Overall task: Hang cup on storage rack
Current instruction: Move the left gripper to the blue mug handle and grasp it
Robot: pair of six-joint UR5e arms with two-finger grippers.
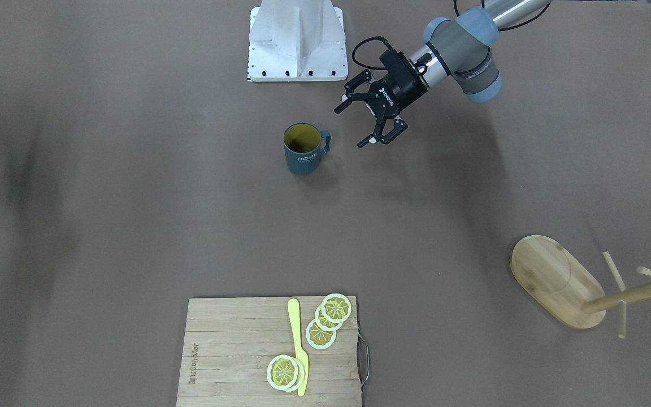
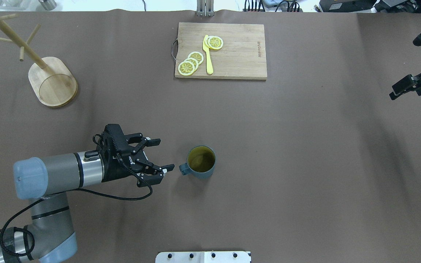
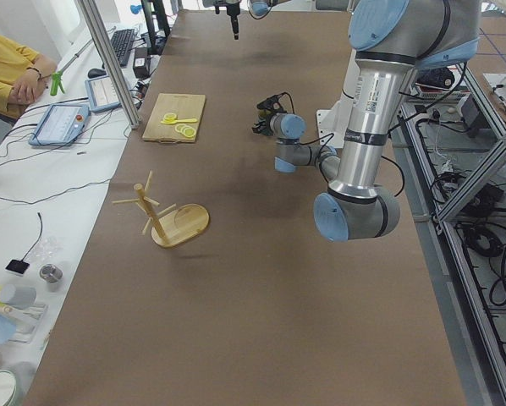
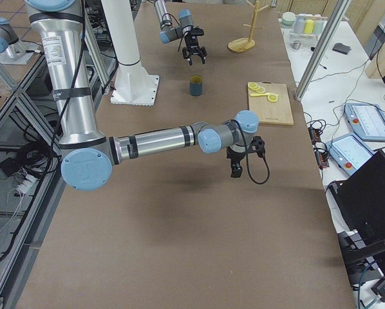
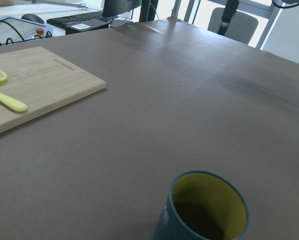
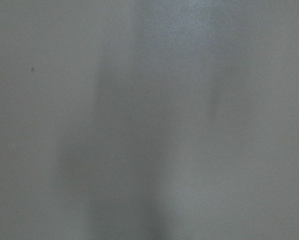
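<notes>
The dark blue-grey cup [image 2: 200, 162] with a yellow inside stands upright mid-table, its handle toward my left gripper; it also shows in the front view [image 1: 303, 148] and the left wrist view [image 5: 204, 210]. My left gripper [image 2: 163, 154] is open and empty, with its fingertips just short of the handle; it also shows in the front view [image 1: 352, 125]. The bamboo storage rack [image 2: 52, 81] stands at the far left with nothing on its pegs; it also shows in the front view [image 1: 554, 280]. My right gripper [image 2: 406, 67] is open and empty, far off at the right edge.
A wooden cutting board [image 2: 232, 58] with lemon slices [image 2: 190, 63] and a yellow knife [image 2: 207, 54] lies at the far middle. The white robot base plate [image 1: 297, 39] sits at the near edge. Brown table surface lies between the cup and the rack.
</notes>
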